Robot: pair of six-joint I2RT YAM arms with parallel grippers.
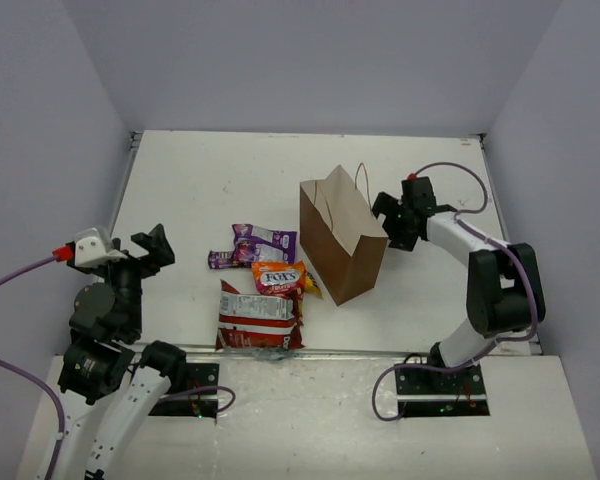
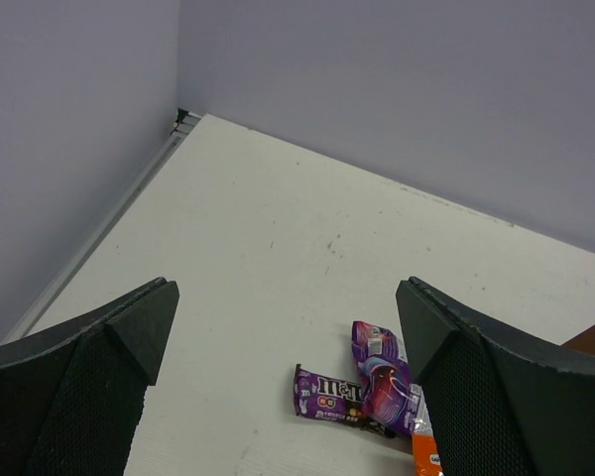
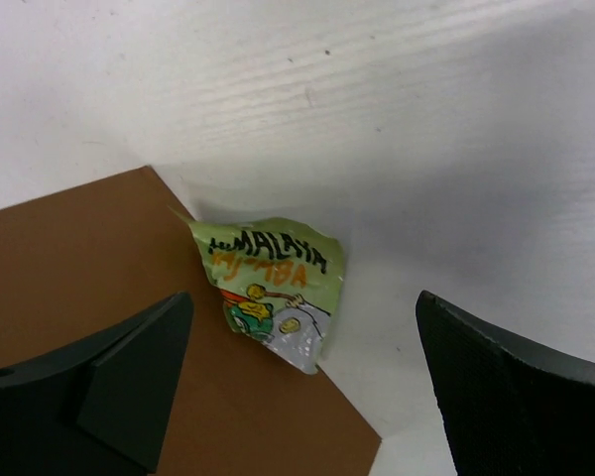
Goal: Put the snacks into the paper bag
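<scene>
The brown paper bag [image 1: 342,235] stands upright mid-table. To its left lie the snacks: a purple packet [image 1: 265,242], a small purple M&M's packet [image 1: 220,259], the orange FOX'S bag [image 1: 279,278], a yellow piece [image 1: 311,286] and the red-and-silver bag [image 1: 260,320]. My left gripper [image 1: 152,248] is open and empty, left of the snacks. Its wrist view shows the M&M's packet [image 2: 327,395] and the purple packet [image 2: 385,382] ahead of it [image 2: 286,293]. My right gripper [image 1: 395,218] is open beside the bag's right side. Its wrist view shows a green packet [image 3: 273,283] against the bag [image 3: 79,268], between the jaws.
Grey walls close the white table [image 1: 210,180] at the back and on both sides. A metal rail [image 1: 360,352] runs along the near edge, just below the red-and-silver bag. The bag's string handle [image 1: 363,185] sticks up at the top.
</scene>
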